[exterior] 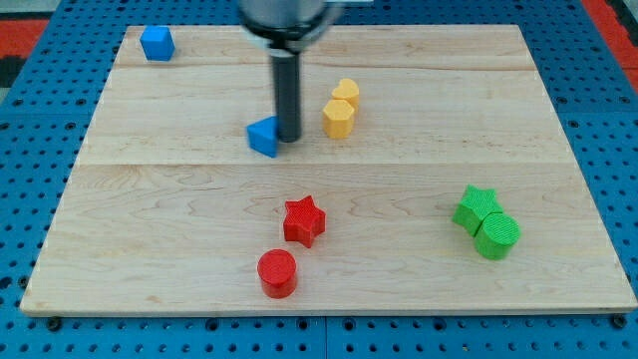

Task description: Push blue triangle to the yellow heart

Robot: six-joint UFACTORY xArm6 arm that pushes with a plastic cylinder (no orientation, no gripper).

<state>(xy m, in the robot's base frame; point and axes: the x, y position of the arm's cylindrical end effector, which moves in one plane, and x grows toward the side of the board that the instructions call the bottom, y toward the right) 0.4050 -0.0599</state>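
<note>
The blue triangle [263,136] lies on the wooden board [179,199] a little left of the view's centre, in the upper half. My tip [288,137] stands right against its right side. Two yellow blocks sit to the right of the tip: an upper one [346,93] and a lower one [338,119], touching each other. The upper one is the heart. The lower yellow block is a short gap to the right of my tip.
A blue cube [157,43] sits at the board's top left corner. A red star [304,220] and a red cylinder [277,272] lie at bottom centre. A green star [477,209] and another green block [496,235] touch at the right.
</note>
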